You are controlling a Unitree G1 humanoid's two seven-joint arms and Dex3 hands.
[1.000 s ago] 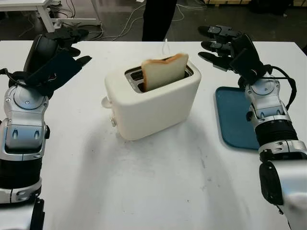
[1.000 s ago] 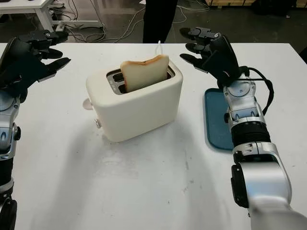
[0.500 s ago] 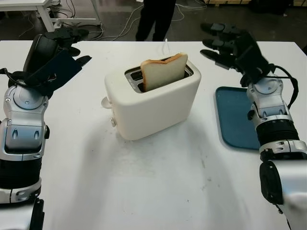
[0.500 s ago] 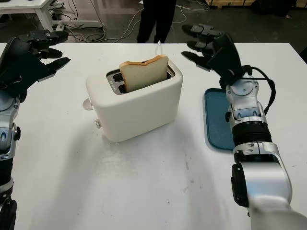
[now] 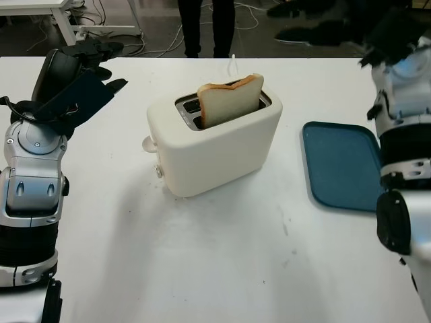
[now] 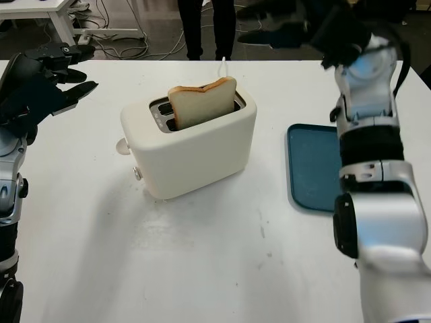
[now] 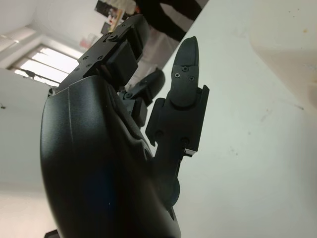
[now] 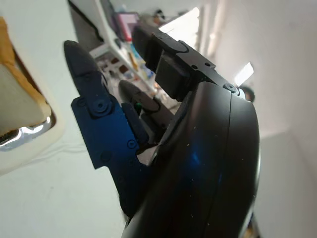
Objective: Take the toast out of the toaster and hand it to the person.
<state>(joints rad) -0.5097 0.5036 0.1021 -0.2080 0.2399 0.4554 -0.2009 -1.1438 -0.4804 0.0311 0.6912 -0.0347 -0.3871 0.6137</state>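
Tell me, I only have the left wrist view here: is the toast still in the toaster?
Observer: Yes. The toast stands upright in the toaster, about half of it above the slot.
Operator: Where is the right hand?
Observer: The right hand is raised high past the table's far edge, beyond and to the right of the toaster, open and holding nothing.
Operator: Is anyone there to take the toast?
Observer: A person's legs show beyond the far edge, behind the toaster.
Operator: Anything else on the table?
Observer: A blue tray lies to the toaster's right.
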